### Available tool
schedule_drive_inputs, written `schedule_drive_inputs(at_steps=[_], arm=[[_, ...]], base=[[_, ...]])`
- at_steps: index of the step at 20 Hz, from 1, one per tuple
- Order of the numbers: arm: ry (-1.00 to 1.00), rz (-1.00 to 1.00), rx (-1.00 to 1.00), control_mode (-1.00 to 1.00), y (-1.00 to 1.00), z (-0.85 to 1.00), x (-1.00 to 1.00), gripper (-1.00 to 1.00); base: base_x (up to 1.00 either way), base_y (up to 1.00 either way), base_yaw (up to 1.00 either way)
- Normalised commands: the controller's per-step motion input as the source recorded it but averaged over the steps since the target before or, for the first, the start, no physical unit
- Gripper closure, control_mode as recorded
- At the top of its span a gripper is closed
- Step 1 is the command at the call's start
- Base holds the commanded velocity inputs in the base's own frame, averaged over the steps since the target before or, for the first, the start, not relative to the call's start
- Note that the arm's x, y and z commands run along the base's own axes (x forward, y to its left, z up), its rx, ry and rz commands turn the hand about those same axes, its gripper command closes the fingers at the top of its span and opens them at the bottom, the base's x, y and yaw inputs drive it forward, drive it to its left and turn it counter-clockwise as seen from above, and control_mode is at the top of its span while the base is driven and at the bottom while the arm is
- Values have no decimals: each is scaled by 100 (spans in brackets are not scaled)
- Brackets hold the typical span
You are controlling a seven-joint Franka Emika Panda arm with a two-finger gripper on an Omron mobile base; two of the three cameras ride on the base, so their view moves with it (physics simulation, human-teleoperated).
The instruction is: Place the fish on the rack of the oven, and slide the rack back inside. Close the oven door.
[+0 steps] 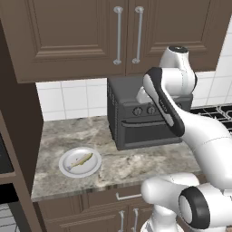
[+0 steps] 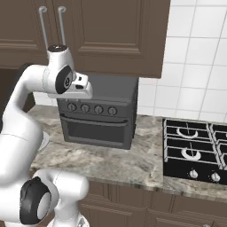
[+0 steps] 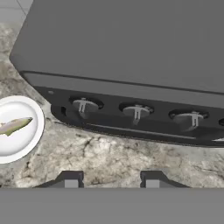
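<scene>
**Fish on the plate, hand up over the toaster oven**

From the left base view I see the fish [image 1: 80,160] lying on a white plate [image 1: 68,168] on the marble desk [image 1: 136,161], left of a small dark grey toaster oven [image 1: 136,131] with its door closed. The arm rises in front of that box, and I can't make out the fingers here.

In the right base view the hand sits above the toaster oven's [image 2: 99,117] top front edge, over its row of knobs. A black gas hob [image 2: 195,150] lies to the right.

From the hand view I look down past the two fingers [image 3: 111,181], which stand apart with nothing between them, above bare desk. The fish [image 3: 15,126] rests on the plate [image 3: 26,144] at the left edge, well apart from the fingers.
</scene>
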Motion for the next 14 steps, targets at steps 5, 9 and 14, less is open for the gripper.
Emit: schedule_drive_inputs(at_steps=[5,9,14], arm=[[1,0,0,-100,22,-30,-22,-100],[-10,-12,-3,-100,72,-68,-57,-100],[-16,-25,0,-100,75,-64,-42,-100]], base=[[0,0,0],[0,0,0],[0,0,0]])
